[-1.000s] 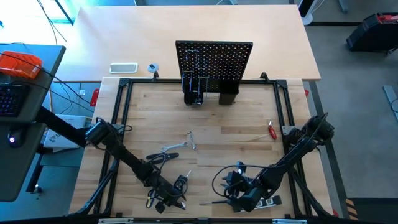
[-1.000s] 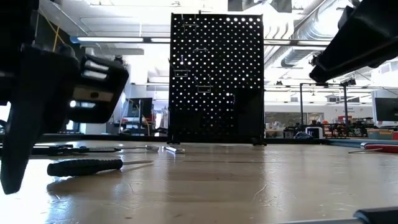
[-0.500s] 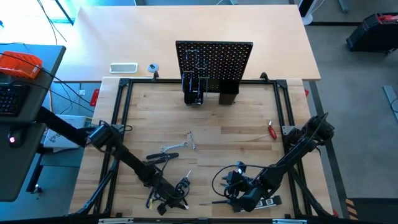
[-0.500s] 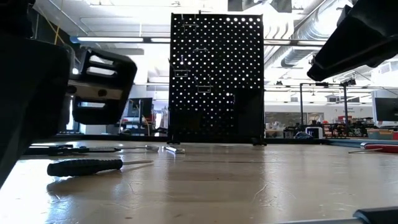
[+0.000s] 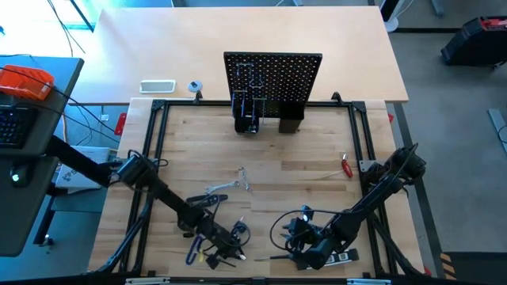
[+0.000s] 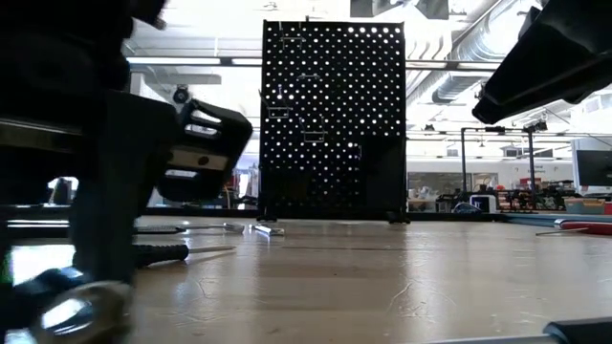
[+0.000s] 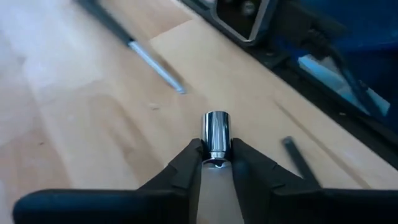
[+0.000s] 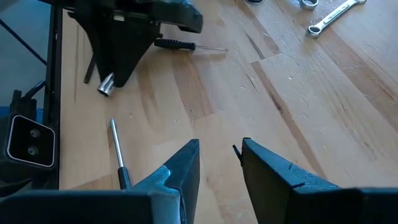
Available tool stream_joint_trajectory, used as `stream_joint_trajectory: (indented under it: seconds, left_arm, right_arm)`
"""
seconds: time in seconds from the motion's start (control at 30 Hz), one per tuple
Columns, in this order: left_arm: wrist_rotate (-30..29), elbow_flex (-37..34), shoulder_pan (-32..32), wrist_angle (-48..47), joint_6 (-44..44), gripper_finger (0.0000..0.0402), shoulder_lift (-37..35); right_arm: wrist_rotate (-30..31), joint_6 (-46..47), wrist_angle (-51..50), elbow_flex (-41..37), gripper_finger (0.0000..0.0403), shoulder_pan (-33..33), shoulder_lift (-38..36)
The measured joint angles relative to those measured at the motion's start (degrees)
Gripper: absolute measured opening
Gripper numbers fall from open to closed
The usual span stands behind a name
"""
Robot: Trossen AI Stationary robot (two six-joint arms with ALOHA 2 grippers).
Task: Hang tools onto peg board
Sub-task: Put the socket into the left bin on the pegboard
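The peg board (image 5: 273, 79) (image 6: 333, 119) stands upright at the table's far side, with black holder boxes (image 5: 268, 119) at its base. My left gripper (image 5: 230, 252) (image 7: 216, 149) is low over the table's near edge, shut on a short silver cylinder (image 7: 216, 132) (image 8: 106, 84). A black-handled screwdriver (image 6: 143, 254) (image 8: 186, 45) lies flat behind it. Silver wrenches (image 5: 226, 186) and black pliers (image 5: 207, 202) lie mid-table. My right gripper (image 5: 307, 252) (image 8: 217, 146) hovers open at the near right, with nothing between its fingers. My left gripper pinches the silver cylinder's near end (image 7: 216, 155) between its two fingertips (image 7: 189, 158). The rest of the cylinder sticks out ahead of them. The fingers slant down toward the table and lie along the cylinder. I cannot tell whether the cylinder's free end touches the wood.
A thin dark-handled rod (image 8: 116, 152) lies on the wood between the two grippers. A red-handled tool (image 5: 346, 166) lies at the right. The black frame rail (image 5: 238, 279) runs along the near edge. Bare wood lies between the tools and the peg board.
My left gripper has slid along the near edge toward the table's right and sunk slightly. In the low view it now fills the left of the picture and hides part of the screwdriver's handle.
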Motion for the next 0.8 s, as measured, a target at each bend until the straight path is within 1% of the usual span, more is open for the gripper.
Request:
stream_joint_trajectory:
  seconds: [0.13, 0.5, 0.6, 0.67, 0.8]
  left_arm:
    - [-0.6, -0.1, 1.4, -0.5, -0.6, 0.0052, 0.0]
    - [-1.0, -0.2, 3.5, -1.2, -0.2, 0.005, -0.9]
    - [-1.8, -0.3, 4.6, -3.4, 0.4, 0.005, -2.9]
    - [-3.2, -0.5, 5.3, -6.5, 1.4, 0.0049, -5.0]
    - [-8.5, -0.6, 6.9, -15.2, 4.7, 0.0049, -10.9]
  right_arm:
    - [0.1, 0.0, 0.0, 0.0, 0.0115, 0.0, 0.0]
    - [0.8, 0.0, 0.0, 0.0, 0.0115, 0.0, 0.0]
    - [0.8, 0.0, 0.0, 0.0, 0.0115, 0.0, 0.0]
    - [0.8, 0.0, 0.0, 0.0, 0.0115, 0.0, 0.0]
    - [0.8, -0.1, 0.0, 0.0, 0.0115, 0.0, 0.0]
